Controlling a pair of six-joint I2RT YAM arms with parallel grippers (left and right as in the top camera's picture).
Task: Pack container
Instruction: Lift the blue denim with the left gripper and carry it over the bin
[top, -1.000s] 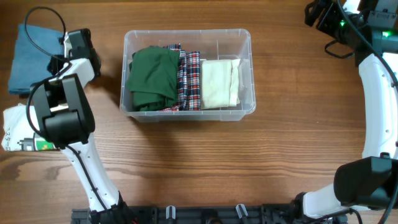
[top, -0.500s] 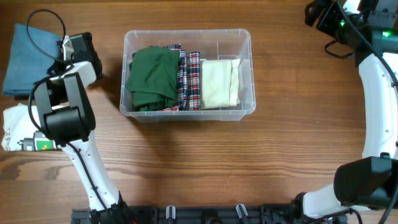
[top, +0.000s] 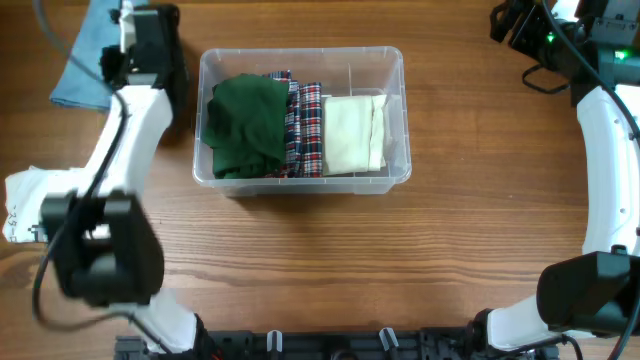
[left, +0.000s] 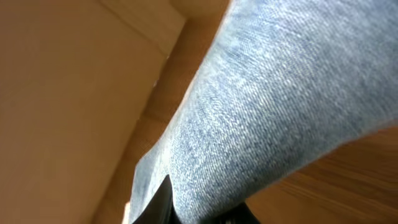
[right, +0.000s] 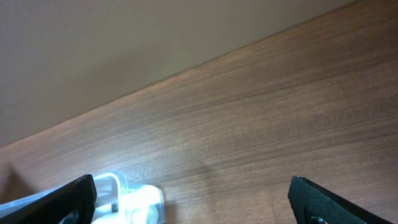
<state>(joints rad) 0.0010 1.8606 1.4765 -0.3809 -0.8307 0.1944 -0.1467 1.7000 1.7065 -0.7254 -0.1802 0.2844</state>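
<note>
The container (top: 398, 110) is a clear plastic bin at the table's middle back. Inside it a green garment (top: 245, 125), a plaid one (top: 305, 130) and a cream one (top: 355, 135) lie folded side by side. My left gripper (top: 120, 55) is left of the bin near the far edge, shut on a blue denim cloth (top: 85, 65) that hangs from it. In the left wrist view the blue denim cloth (left: 267, 106) fills the upper right of the frame, pinched between the jaws of my left gripper (left: 199, 211). My right gripper (top: 512, 25) hovers at the far right, open. In its own view my right gripper (right: 193, 205) holds nothing, and a container corner (right: 134, 199) shows.
A white bundle with a green label (top: 30, 205) lies at the table's left edge. The right arm's white links (top: 610, 150) run down the right side. Bare wood (top: 320, 260) stretches in front of the bin.
My left gripper has shut on the blue cloth and carried it up and to the right, toward the far edge. The right arm has not moved.
</note>
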